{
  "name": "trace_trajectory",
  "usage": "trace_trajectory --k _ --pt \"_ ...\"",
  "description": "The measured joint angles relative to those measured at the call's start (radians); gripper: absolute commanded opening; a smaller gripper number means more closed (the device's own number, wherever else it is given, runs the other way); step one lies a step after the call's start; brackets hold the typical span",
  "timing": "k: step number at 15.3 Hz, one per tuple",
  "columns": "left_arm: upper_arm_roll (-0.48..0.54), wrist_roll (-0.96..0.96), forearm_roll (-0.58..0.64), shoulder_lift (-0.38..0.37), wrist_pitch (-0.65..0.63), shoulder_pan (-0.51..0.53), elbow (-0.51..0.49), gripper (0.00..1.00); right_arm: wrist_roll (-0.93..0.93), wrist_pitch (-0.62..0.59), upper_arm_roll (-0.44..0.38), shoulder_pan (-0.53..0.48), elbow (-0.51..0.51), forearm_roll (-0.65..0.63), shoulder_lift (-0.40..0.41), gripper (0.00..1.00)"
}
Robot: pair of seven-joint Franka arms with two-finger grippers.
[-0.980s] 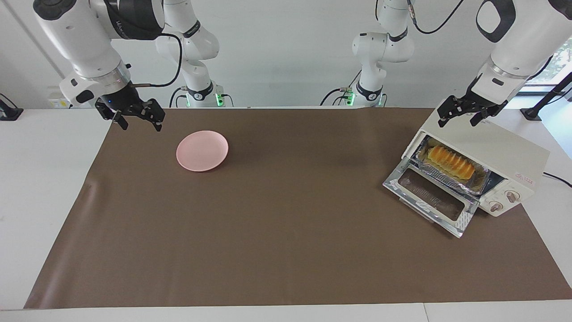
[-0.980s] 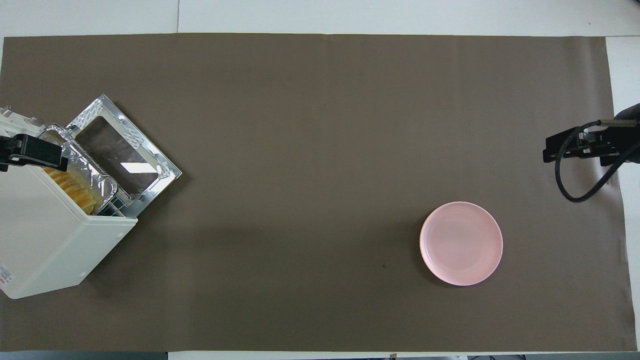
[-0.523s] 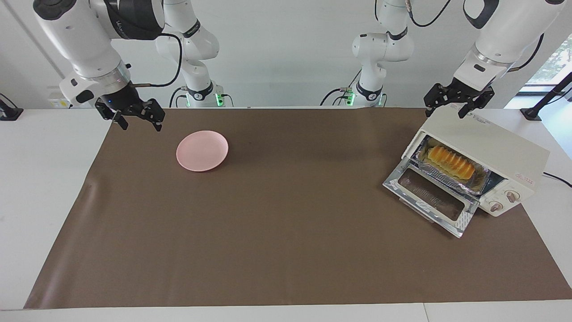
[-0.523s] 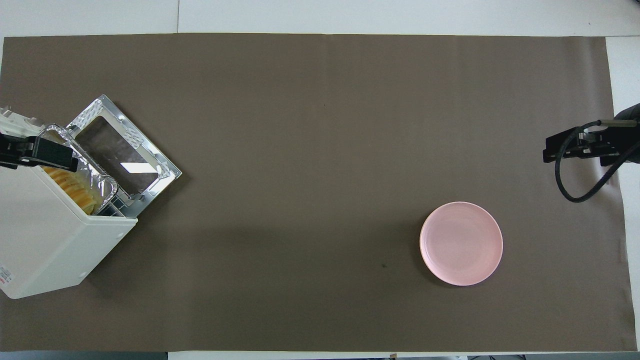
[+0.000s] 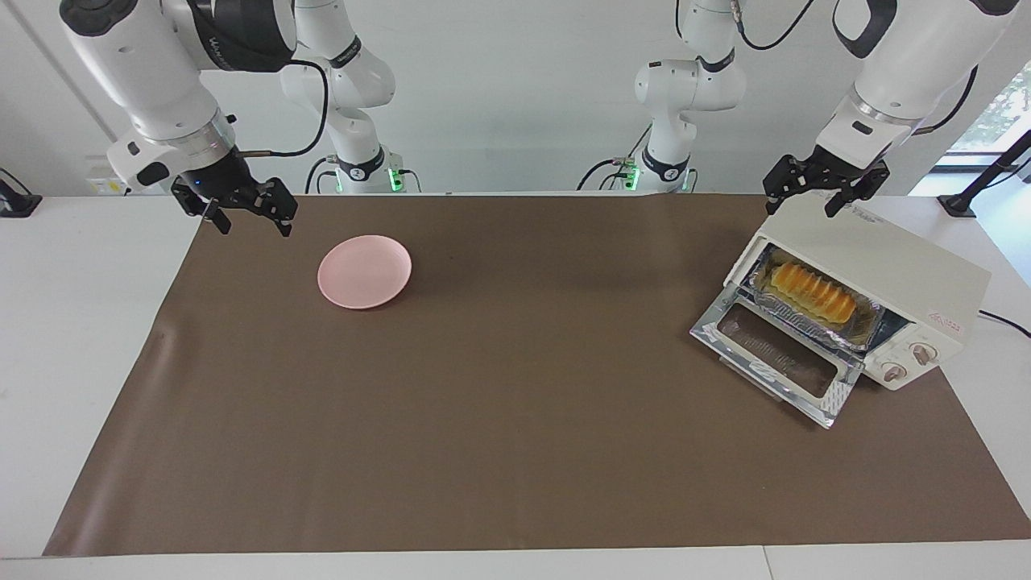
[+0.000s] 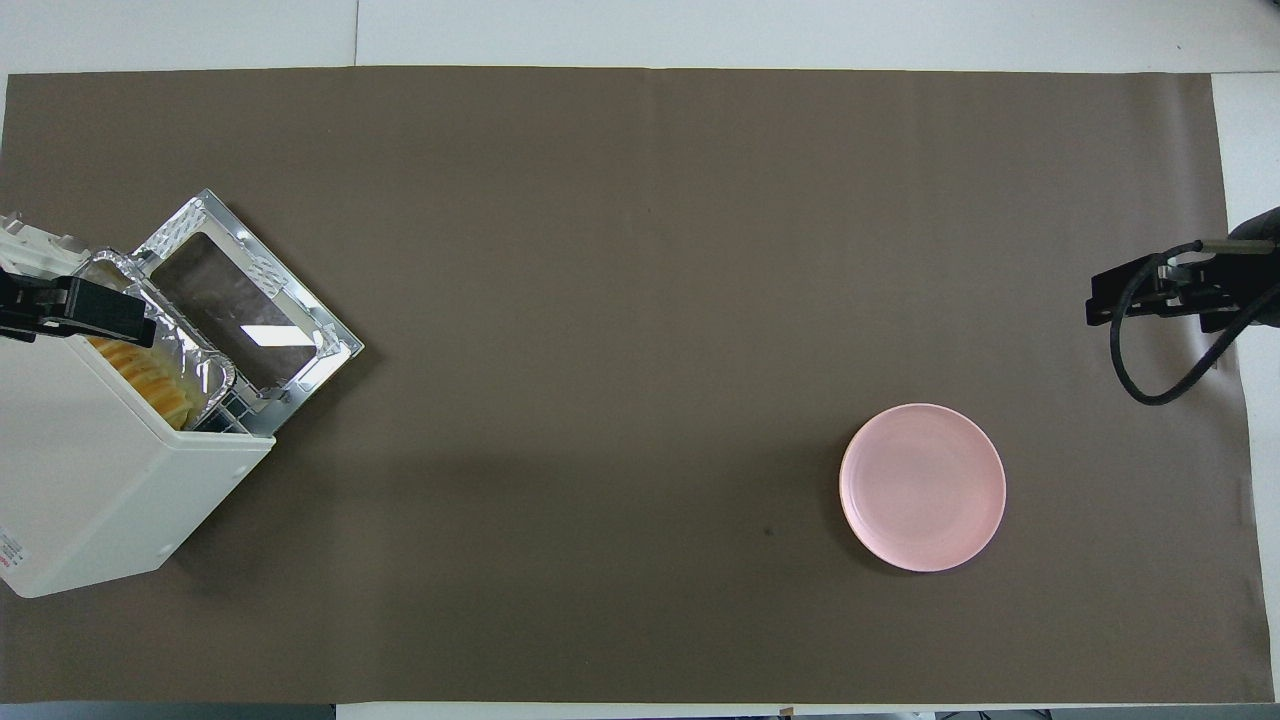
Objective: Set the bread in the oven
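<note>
The golden ridged bread point(image 5: 812, 293) lies in a crinkled foil tray point(image 5: 838, 332) on the rack inside the cream-white oven point(image 5: 894, 262). The oven's glass door point(image 5: 777, 354) is dropped open onto the mat. In the overhead view only an edge of the bread point(image 6: 150, 378) shows under the oven's point(image 6: 90, 480) top. My left gripper point(image 5: 801, 205) is open and empty, up in the air over the corner of the oven's top; it also shows in the overhead view point(image 6: 70, 308). My right gripper point(image 5: 255, 225) is open and empty, waiting over the mat's edge at the right arm's end.
A round pink plate point(image 5: 364, 271) lies empty on the brown mat point(image 5: 515, 419) toward the right arm's end; it also shows in the overhead view point(image 6: 922, 487). The oven stands askew at the left arm's end, its two knobs point(image 5: 908, 362) beside the door.
My left gripper has drawn back from over the oven's top to its corner, then held nearly still. The right arm, bread, oven and plate have not moved.
</note>
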Motion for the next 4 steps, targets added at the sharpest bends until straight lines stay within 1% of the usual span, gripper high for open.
trace_trajectory --k 4 --pt "-0.003 0.000 0.000 -0.001 0.000 0.001 0.000 1.00 0.000 0.000 0.000 0.000 0.000 0.000 0.000 1.00"
